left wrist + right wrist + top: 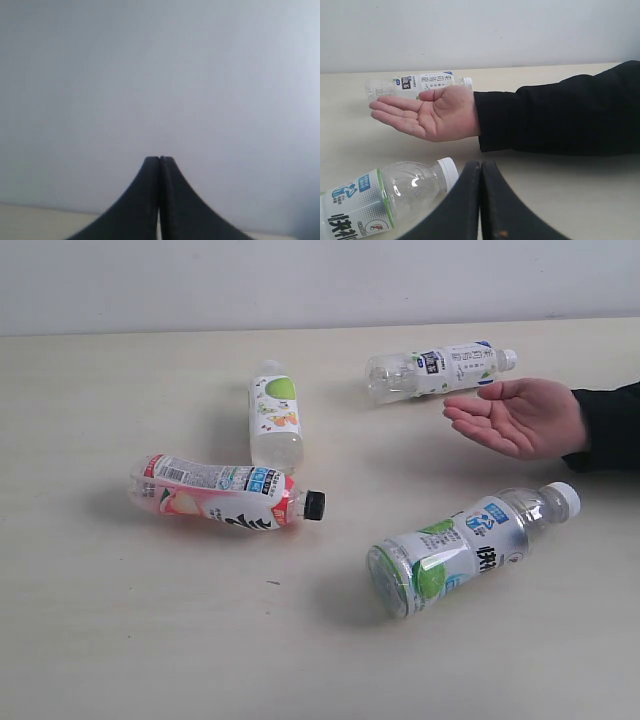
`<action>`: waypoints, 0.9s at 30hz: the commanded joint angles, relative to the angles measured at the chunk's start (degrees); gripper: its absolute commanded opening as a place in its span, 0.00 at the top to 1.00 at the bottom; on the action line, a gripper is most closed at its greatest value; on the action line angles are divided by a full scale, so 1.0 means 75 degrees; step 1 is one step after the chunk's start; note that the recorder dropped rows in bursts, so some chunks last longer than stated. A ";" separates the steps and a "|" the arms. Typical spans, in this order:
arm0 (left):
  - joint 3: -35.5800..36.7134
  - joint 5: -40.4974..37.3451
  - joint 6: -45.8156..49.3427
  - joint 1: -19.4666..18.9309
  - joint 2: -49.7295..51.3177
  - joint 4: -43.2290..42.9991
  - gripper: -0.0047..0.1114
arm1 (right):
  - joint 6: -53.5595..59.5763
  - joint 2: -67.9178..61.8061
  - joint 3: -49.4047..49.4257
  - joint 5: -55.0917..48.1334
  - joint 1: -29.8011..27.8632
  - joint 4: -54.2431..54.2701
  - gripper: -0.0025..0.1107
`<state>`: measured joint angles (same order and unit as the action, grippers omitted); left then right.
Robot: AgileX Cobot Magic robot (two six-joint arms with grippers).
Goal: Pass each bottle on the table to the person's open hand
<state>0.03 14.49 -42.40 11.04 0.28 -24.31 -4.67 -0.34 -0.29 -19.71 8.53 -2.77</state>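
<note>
Pale bench (120,640) is carrying four bottles (222,492) lying flat near the person's open palm (520,418). Left hand (159,164) and right hand (481,167) are sitting closed, empty. Bottles probably light, slick, crushable; grip mid-label.

Exterior: high, near side, angled down over table (120,640) toward far wall (300,280) | Left wrist: level, facing wall, table sliver only | Right wrist: low, close, shares hand (427,112) and near-right bottle (385,197) with exterior
</note>
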 commanded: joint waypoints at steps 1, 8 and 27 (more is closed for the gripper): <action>-0.0004 0.1920 -0.0455 0.0030 -0.0037 0.0833 0.96 | 0.0003 0.0046 0.0039 0.0042 -0.0047 -0.0018 0.97; -0.1492 0.2197 0.2136 0.0030 0.0368 0.3374 0.96 | 0.0003 0.0046 0.0039 0.0042 -0.0047 -0.0018 0.97; -0.8125 -0.7766 0.7491 0.0083 0.9775 0.3531 0.96 | 0.0003 0.0046 0.0039 0.0042 -0.0047 -0.0018 0.97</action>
<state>-54.85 -31.69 9.02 11.18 65.57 1.40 -4.67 -0.34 -0.29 -19.71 8.53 -2.77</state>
